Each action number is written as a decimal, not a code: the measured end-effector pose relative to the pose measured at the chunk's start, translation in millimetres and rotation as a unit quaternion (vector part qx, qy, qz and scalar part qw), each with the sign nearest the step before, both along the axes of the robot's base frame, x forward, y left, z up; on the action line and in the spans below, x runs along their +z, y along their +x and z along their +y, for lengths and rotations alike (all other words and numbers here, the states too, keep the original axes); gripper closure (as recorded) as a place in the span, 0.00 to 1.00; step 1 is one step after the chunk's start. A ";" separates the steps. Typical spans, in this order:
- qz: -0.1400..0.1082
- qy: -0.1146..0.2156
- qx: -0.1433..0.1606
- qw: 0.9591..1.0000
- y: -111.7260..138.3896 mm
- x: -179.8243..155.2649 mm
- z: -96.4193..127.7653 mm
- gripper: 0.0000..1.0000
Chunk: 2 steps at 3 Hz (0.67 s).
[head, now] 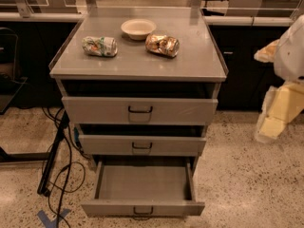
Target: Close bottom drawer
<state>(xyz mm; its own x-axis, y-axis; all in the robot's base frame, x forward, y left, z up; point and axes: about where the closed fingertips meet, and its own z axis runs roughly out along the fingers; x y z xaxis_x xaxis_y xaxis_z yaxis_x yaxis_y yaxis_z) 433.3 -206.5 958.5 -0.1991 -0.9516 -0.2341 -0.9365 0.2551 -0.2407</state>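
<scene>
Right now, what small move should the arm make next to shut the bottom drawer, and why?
Probably bring the gripper down and left toward the bottom drawer front. That drawer stands pulled far out, while the gripper hangs right of the cabinet, higher than the front and apart from it.

The robot's arm (292, 51) is reaching into the view from the right edge. Its pale, rounded upper segment is sitting high and is partly cut off by the frame. Below that, a blocky, cream-yellow gripper finger is angling downward and to the left. The claw (271, 125) is hanging at mid-height on the far right, pointing down and slightly leftward in open air.
</scene>
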 end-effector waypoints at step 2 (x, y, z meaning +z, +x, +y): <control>0.030 0.073 0.032 0.996 -29.0 -108.6 39.4 0.19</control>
<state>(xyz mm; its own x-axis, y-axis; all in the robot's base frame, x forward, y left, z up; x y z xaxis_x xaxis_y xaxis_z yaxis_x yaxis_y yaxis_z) 404.3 -167.2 849.9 -0.1570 -0.9191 -0.3614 -0.9634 0.2230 -0.1485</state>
